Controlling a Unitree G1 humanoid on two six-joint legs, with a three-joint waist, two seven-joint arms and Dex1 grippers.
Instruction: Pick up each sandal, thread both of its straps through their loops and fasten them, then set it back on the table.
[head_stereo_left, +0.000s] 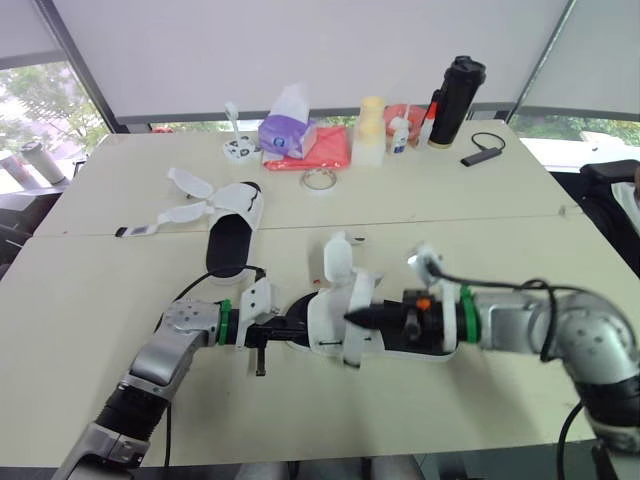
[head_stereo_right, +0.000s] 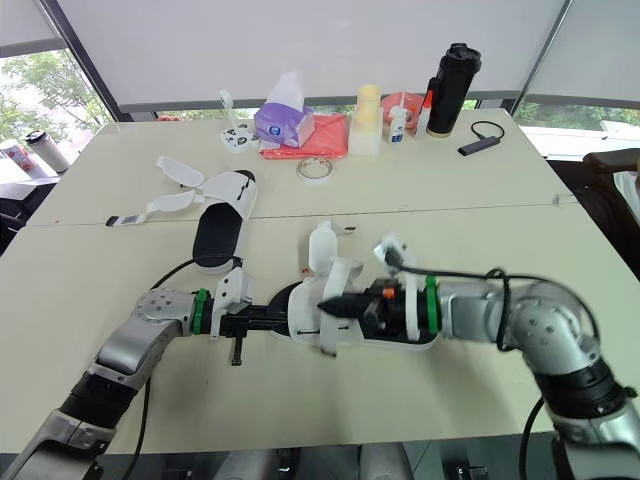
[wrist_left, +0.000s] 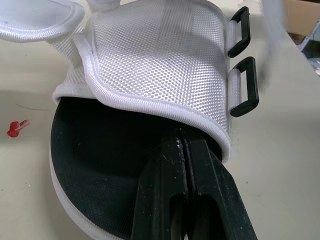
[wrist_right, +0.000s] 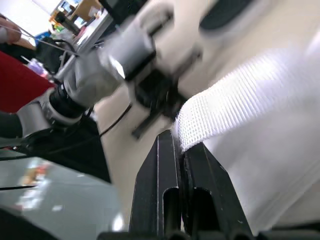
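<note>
Right gripper (head_stereo_left: 350, 317) has its two black fingers pressed together on a white strap (wrist_right: 240, 105) of the near sandal (head_stereo_left: 322, 325), which sits over the table (head_stereo_left: 450, 220) well to the robot's side of the purple tissue box (head_stereo_left: 287, 135). Left gripper (head_stereo_left: 290, 330) is likewise closed, its fingertips (wrist_left: 182, 145) tucked under the bound edge of that sandal's white mesh upper, above the black insole, with two black loops (wrist_left: 245, 87) standing free nearby. Second sandal (head_stereo_left: 232, 235) lies between the tissue box and the near sandal, left of the box, its straps splayed open.
</note>
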